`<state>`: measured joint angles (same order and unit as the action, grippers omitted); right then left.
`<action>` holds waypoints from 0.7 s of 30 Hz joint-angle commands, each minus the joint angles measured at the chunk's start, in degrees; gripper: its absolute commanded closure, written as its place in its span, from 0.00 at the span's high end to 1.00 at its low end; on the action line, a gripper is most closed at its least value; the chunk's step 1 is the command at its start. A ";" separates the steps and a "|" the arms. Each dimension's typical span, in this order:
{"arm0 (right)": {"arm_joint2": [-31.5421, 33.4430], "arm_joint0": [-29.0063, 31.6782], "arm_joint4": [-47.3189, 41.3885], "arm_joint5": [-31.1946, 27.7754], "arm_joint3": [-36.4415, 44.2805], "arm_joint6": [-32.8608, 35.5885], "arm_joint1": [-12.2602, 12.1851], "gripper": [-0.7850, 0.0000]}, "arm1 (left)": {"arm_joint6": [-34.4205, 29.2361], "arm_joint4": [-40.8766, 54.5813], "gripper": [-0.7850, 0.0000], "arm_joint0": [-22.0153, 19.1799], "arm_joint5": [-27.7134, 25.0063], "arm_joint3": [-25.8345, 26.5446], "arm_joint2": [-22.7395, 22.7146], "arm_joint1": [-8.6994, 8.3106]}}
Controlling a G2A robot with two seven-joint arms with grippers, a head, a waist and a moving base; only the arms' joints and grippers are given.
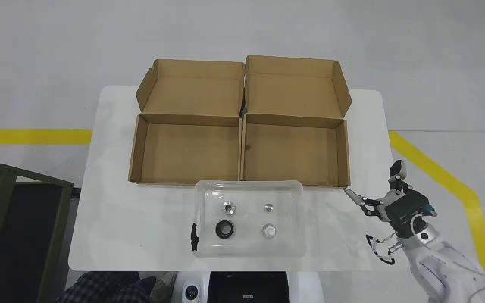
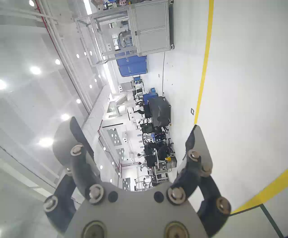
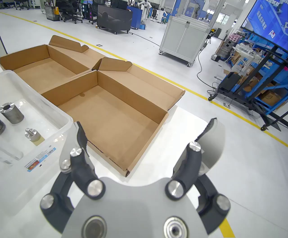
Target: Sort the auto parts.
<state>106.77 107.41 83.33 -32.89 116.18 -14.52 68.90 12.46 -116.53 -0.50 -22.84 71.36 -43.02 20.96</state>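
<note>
Clear bin (image 1: pixel 248 182) holds four parts (image 1: pixel 227 207) in the top view, with the right arm (image 1: pixel 443 269) off to the bin's right, jaws spread. Left wrist view: jaws spread, empty, facing the room. Right wrist view: the parts lie near its jaws, so this arm seems nearer.

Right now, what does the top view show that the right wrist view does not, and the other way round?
Only the top view: the whole clear plastic bin with all four small metal parts at once, and the full white table. Only the right wrist view: the grey framed cabinet and big blue screen in the room behind. Both: the open brown cardboard boxes, left and right, part of that bin, and the right tool, open.
</note>
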 commanded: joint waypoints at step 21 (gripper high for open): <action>-0.51 -0.69 -1.04 -1.47 -0.05 1.90 -0.14 1.00 | 0.00 0.00 1.00 0.00 0.00 0.00 0.00 0.00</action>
<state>106.40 107.04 82.49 -33.17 116.10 -13.67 68.87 12.46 -116.53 -0.50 -22.84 71.36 -43.02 20.96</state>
